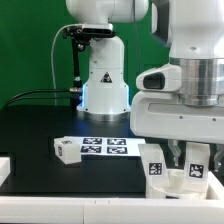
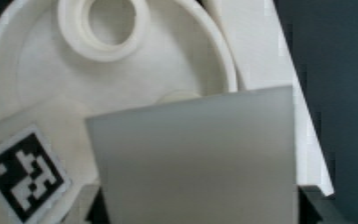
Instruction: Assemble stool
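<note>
end effector grips white stool leg

The black table carries the flat marker board lying tags up, 1 small white tagged stool leg just beside it on the exterior view's left, and the robot base standing behind them.
</note>
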